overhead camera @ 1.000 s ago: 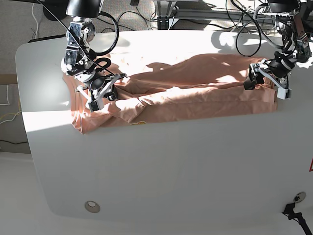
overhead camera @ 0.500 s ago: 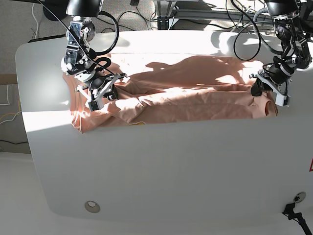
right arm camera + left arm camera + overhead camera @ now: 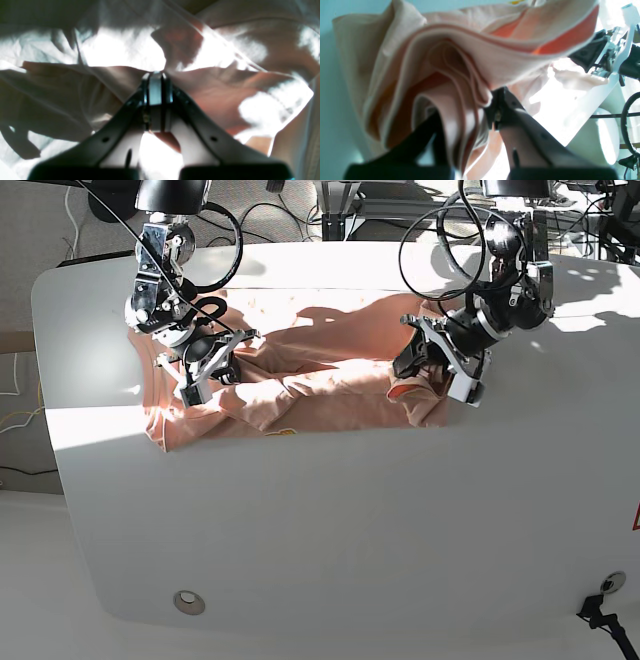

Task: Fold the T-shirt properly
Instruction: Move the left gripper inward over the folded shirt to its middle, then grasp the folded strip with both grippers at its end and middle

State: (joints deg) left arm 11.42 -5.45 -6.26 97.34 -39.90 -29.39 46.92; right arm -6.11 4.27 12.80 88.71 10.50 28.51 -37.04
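While the T-shirt (image 3: 300,380) is lying bunched across the far half of the white worktop (image 3: 330,530), we are holding it at both ends. On the base view's left, our right gripper (image 3: 210,365) is sitting low on the crumpled end, and in the right wrist view its fingers (image 3: 155,90) are pressed together with cloth all around them; we judge a thin layer is pinched there, though the nip itself is hidden. Further right, our left gripper (image 3: 432,370) is clamping a thick stack of folded layers (image 3: 460,105), lifted well clear of the worktop. We are judging the fabric to be light, limp and wrinkle-prone, so it is sagging between grips and sliding easily. Hems and seam edges look like the best holds, since a doubled edge is giving the fingers more to bite.
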